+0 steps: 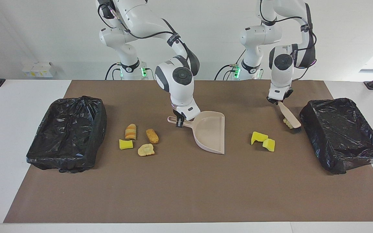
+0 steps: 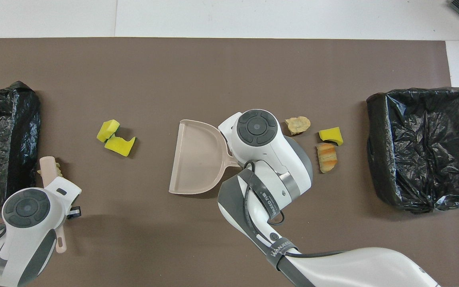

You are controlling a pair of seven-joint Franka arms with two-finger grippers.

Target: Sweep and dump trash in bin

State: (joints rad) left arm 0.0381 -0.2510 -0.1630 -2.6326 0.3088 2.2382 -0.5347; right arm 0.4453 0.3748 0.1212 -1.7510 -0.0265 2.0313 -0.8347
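Note:
The beige dustpan point(image 1: 210, 131) point(image 2: 197, 159) lies mid-table, its wide mouth toward the left arm's end. My right gripper point(image 1: 180, 122) is shut on its handle. My left gripper point(image 1: 278, 102) is shut on the beige brush point(image 1: 290, 118) point(image 2: 49, 167), which tilts with its bristles on the mat. Two yellow sponge pieces point(image 1: 263, 140) point(image 2: 116, 138) lie between the brush and the dustpan mouth. Toward the right arm's end lie a striped bread chunk point(image 1: 130, 131) point(image 2: 327, 156), an orange-brown chunk point(image 1: 152, 136), a yellow sponge piece point(image 1: 126, 144) point(image 2: 330, 135) and a tan scrap point(image 1: 146, 149) point(image 2: 297, 124).
A bin lined with a black bag point(image 1: 60, 163) point(image 2: 377, 167) stands at the right arm's end of the brown mat. A second one point(image 1: 316, 123) point(image 2: 30, 119) stands at the left arm's end, beside the brush.

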